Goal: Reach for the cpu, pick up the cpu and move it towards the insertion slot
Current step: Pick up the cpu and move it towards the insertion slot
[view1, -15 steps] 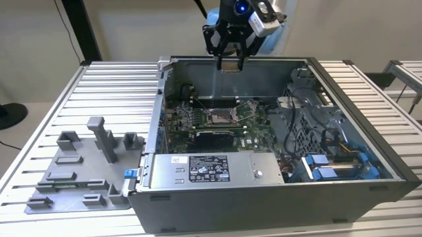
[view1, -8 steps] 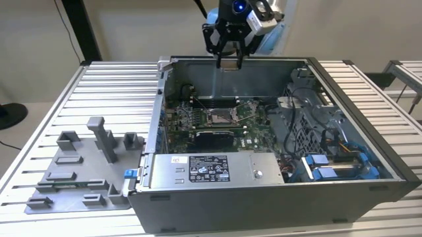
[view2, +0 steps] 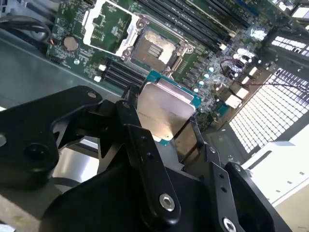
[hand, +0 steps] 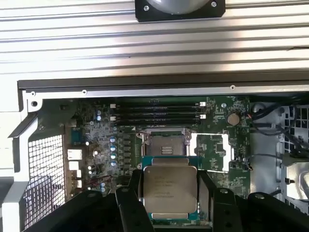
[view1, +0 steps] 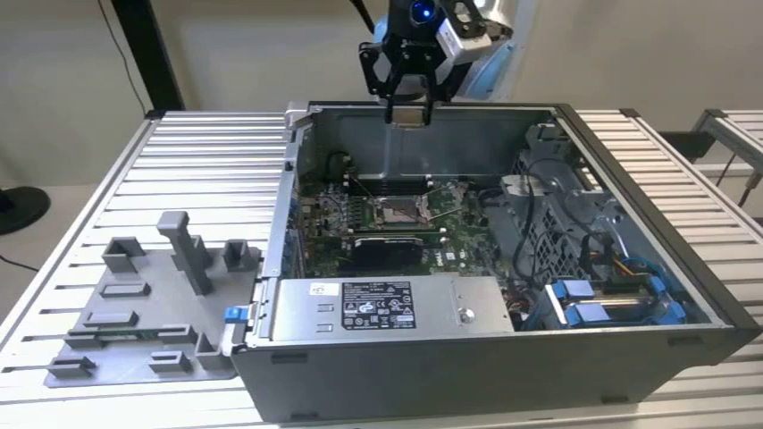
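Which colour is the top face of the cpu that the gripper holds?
Silvery-grey metal, with a teal-green edge around it. The cpu shows best in the first wrist view, between the fingers of the gripper.

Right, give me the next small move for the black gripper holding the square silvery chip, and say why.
Probably lower it forward over the case. The black gripper grips the square silvery chip near the top of the back wall of the grey computer case, while the metal-framed socket lies open on the green board below.

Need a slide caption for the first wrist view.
Gripper holds the cpu above the open insertion slot on the motherboard.
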Available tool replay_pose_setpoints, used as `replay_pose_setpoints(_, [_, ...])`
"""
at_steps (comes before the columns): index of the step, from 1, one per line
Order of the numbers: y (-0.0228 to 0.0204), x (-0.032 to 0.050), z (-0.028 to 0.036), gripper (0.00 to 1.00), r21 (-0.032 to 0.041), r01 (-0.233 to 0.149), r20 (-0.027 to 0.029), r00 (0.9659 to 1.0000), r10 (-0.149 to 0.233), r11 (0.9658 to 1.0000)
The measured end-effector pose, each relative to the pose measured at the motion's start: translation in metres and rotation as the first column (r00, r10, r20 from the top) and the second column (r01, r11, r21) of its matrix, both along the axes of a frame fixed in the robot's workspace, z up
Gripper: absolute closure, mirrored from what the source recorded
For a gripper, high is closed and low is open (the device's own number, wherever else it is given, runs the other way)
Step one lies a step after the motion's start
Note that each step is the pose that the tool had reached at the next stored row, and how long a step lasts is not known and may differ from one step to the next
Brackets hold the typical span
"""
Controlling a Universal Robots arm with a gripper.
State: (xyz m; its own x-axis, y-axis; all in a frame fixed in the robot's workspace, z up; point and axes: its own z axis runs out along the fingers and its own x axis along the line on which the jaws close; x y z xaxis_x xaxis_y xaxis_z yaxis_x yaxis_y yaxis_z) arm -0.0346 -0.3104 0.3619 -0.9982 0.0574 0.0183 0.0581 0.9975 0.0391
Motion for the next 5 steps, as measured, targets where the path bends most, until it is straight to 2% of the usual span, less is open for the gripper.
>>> replay_pose_setpoints(5, [0.0000, -0.0005, 0.0000, 1.00, 0.0000, 0.000, 0.0000, 1.0000, 0.000, 1.0000])
